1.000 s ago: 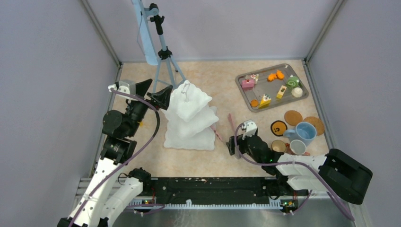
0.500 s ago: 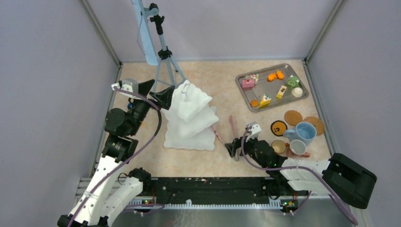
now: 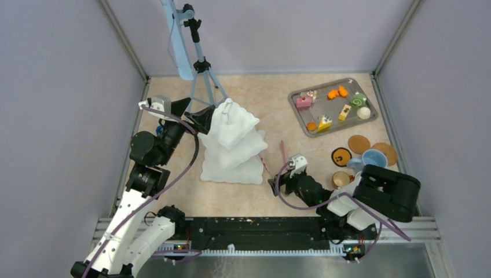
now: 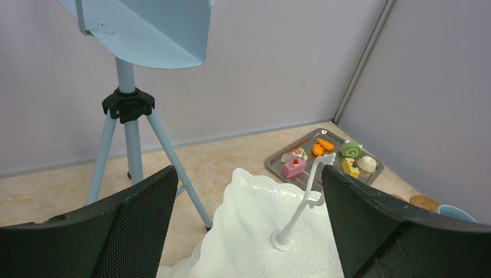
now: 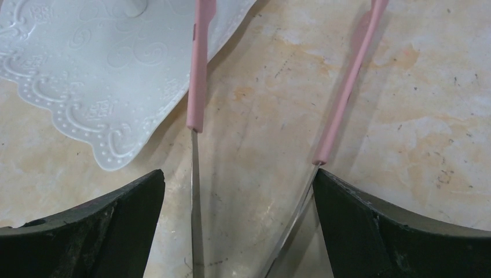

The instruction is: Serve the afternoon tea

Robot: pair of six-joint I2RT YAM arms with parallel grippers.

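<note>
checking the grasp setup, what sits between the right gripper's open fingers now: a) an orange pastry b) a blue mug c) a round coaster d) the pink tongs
d: the right wrist view shows both arms of the pink tongs lying on the table between the fingers of the open right gripper.

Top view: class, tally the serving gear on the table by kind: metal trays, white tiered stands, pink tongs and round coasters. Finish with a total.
Metal tray: 1
White tiered stand: 1
Pink tongs: 1
Round coasters: 3
Total: 6
</note>
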